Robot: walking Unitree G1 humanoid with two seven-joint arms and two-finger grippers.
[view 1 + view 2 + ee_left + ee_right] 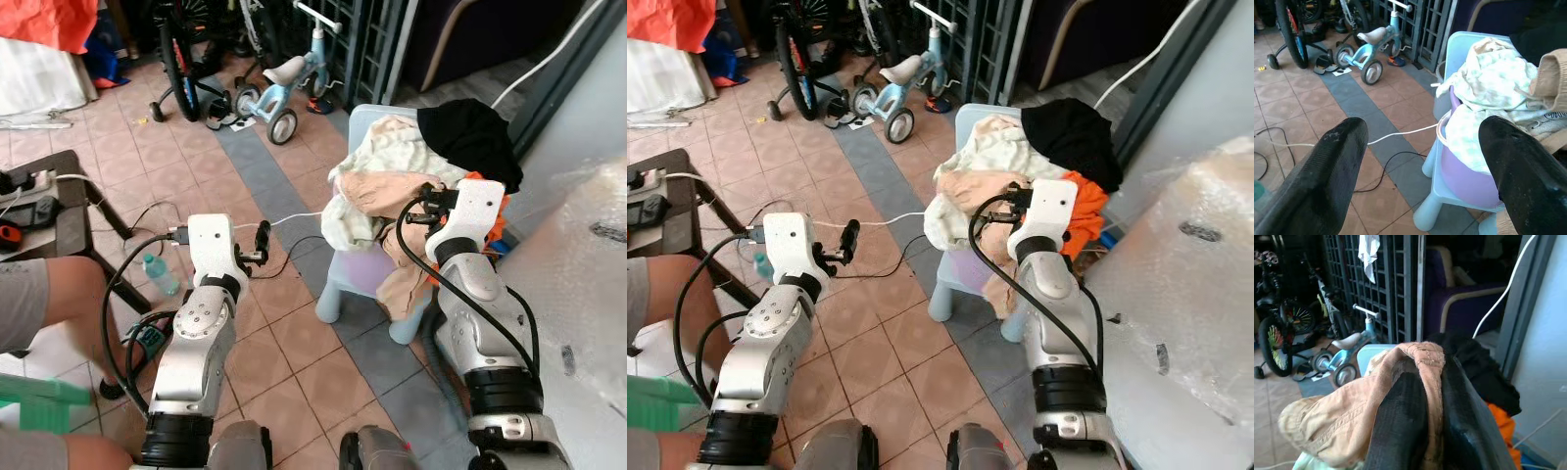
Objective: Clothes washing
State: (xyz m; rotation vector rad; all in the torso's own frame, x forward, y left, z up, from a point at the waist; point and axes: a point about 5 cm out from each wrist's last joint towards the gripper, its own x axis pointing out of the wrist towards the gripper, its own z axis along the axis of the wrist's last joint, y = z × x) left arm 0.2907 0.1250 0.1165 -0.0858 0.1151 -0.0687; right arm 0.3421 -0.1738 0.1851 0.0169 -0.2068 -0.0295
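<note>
Right hand: as it reaches over the chair's front edge, the right hand (1422, 423) has its fingers pinched on a fold of the tan garment (1352, 418).
Tan garment: it lies on top of the pile, one end hanging down over the chair's front edge; its long axis I cannot tell.
Clothes pile (392, 166): heaped in a purple basin (1464, 176) on the light blue chair (367, 289), a black piece (470, 137) at the back.
Left hand (263, 242): wide open above the floor tiles (284, 343), beside the chair.
</note>
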